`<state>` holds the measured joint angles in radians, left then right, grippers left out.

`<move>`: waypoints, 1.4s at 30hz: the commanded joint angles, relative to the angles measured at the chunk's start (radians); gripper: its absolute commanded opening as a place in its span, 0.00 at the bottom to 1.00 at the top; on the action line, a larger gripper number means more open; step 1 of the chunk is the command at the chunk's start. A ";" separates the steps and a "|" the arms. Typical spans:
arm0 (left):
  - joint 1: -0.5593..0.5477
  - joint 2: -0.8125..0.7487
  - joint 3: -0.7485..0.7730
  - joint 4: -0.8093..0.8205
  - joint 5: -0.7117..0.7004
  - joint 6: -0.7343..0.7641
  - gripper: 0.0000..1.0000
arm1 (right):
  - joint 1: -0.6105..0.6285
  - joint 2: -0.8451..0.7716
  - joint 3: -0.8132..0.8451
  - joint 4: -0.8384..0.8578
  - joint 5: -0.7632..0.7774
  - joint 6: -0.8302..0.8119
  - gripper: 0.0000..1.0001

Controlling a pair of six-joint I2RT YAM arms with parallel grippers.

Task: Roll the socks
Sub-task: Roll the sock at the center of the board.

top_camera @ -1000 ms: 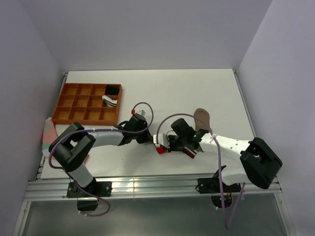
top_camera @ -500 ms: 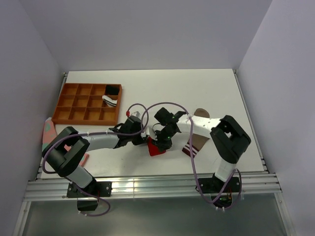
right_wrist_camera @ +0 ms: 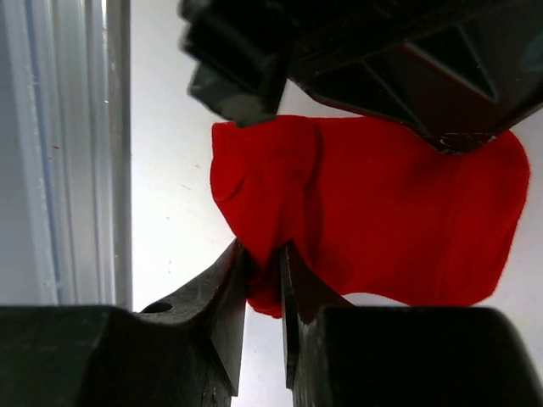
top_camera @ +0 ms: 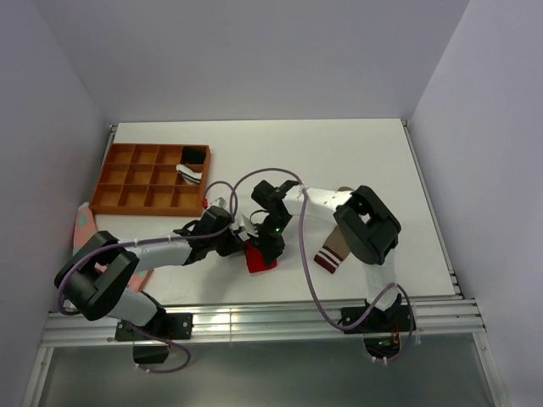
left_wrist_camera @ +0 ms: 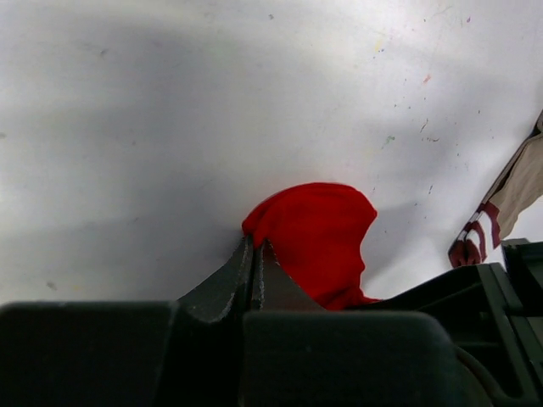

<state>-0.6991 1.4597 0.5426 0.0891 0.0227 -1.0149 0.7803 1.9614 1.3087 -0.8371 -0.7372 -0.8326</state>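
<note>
Near the counter's (top_camera: 356, 161) front edge, left gripper (left_wrist_camera: 255, 251) and right gripper (right_wrist_camera: 263, 256) each pinch the bunched red sock (top_camera: 259, 258) — tan sock (top_camera: 331, 254) (striped cuff) lies near, rightward.

Table (top_camera: 339, 153) — red sock (top_camera: 259, 257), tan sock (top_camera: 331, 256), tray (top_camera: 144, 208)

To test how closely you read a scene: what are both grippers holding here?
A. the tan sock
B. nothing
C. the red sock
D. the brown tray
C: the left gripper and the right gripper are each closed on a fold of the red sock, while the tan sock lies apart from them, ungripped.
</note>
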 commanded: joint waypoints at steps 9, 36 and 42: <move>-0.025 -0.102 -0.179 0.119 -0.125 -0.114 0.00 | -0.018 0.183 0.113 -0.138 0.027 0.210 0.08; -0.040 -0.211 -0.231 0.150 -0.179 -0.048 0.13 | -0.024 0.349 0.261 -0.243 0.058 0.277 0.08; -0.053 -0.288 -0.201 0.084 -0.214 -0.004 0.27 | -0.024 0.352 0.261 -0.234 0.082 0.290 0.07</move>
<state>-0.7433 1.2175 0.3183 0.2077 -0.1341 -1.0657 0.7498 2.2482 1.5864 -1.1133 -0.8539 -0.5209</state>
